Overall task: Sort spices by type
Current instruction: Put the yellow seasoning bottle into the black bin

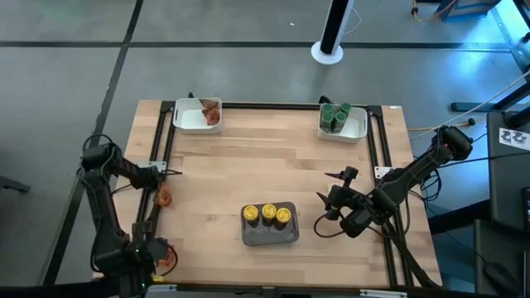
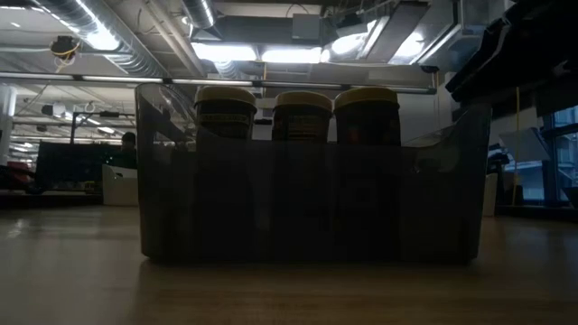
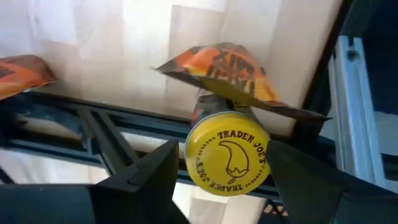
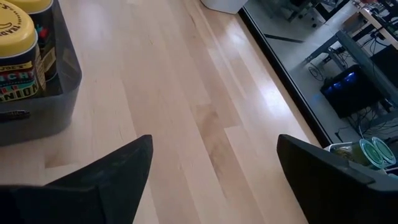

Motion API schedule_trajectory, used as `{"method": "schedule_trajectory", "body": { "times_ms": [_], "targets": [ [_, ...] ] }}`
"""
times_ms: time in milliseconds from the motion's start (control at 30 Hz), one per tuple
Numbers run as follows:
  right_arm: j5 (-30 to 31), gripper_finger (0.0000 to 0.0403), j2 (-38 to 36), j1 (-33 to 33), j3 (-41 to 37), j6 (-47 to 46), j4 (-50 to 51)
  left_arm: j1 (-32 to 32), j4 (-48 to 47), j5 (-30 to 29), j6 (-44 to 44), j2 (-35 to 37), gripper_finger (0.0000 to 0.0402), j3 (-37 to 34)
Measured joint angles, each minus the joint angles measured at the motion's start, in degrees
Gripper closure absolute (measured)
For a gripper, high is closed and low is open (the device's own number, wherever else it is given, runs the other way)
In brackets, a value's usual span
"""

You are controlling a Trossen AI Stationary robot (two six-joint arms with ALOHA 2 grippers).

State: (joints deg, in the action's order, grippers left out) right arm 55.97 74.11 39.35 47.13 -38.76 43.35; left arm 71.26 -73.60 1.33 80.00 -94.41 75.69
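Note:
A yellow-lidded jar (image 3: pixel 228 163) stands upright at the table's left edge, by the black frame rail. A crinkly orange packet (image 3: pixel 231 67) leans over its lower part and hides its base. My left gripper (image 1: pixel 162 184) points down over it, open. Its fingers (image 3: pixel 152 180) stand on either side of the lid, and a sliver of light shows beside the lid. The high view shows only the packet (image 1: pixel 163 197) below the gripper. My right gripper (image 1: pixel 327 197) waits open, right of the grey tray (image 1: pixel 269 234), with nothing between its fingers (image 4: pixel 124 174).
The grey tray holds three yellow-lidded jars (image 1: pixel 269 213) and fills the low view (image 2: pixel 307 208). A white tray (image 1: pixel 192 120) at the far left holds reddish packets. Another white tray (image 1: pixel 356 128) at the far right holds green-lidded jars. A second orange packet (image 3: pixel 22 71) lies near the rail.

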Motion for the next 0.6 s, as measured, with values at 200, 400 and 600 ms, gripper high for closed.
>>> {"method": "schedule_trajectory", "body": {
  "times_ms": [200,400,600],
  "targets": [
    [0.0,0.0059,0.0,0.0,0.0,0.0,-0.1,0.0,0.6,0.1,0.5,-0.3,0.0169,-1.9],
    [0.2,0.0059,0.0,0.0,0.0,0.0,-0.3,0.0,1.4,0.1,0.4,-0.2,0.0169,-2.2],
    [0.2,0.0059,0.0,0.0,0.0,0.0,-0.4,0.9,4.0,-0.1,0.6,0.1,0.0169,-4.5]
  ]
}}
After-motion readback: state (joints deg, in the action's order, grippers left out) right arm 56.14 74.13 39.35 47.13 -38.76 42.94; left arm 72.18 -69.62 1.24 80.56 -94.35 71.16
